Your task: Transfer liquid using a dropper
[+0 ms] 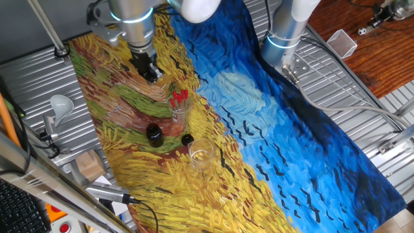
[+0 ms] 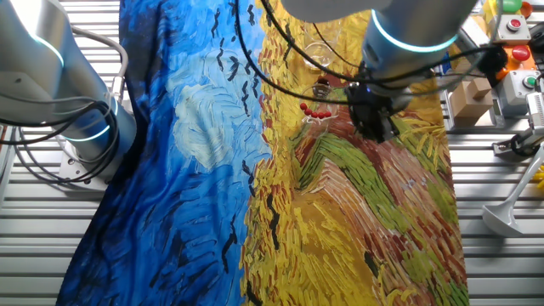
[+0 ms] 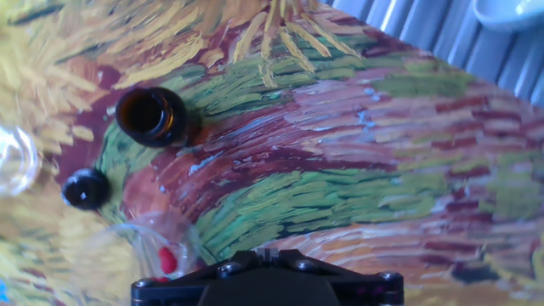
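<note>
Several droppers with red bulbs stand in a clear glass on the painted cloth. They also show in the other fixed view; the hand view shows one red bulb at the lower left. My gripper hangs above the cloth, up-left of that glass and apart from it. In the other fixed view the gripper is to the right of the bulbs. The jaws look shut with nothing between them. An open dark bottle, its black cap and an empty glass stand nearby.
A second arm's base stands at the cloth's far edge. A white scoop-like object lies on the metal table left of the cloth. A wooden block and cables lie at the near left. A mesh basket stands at the back right.
</note>
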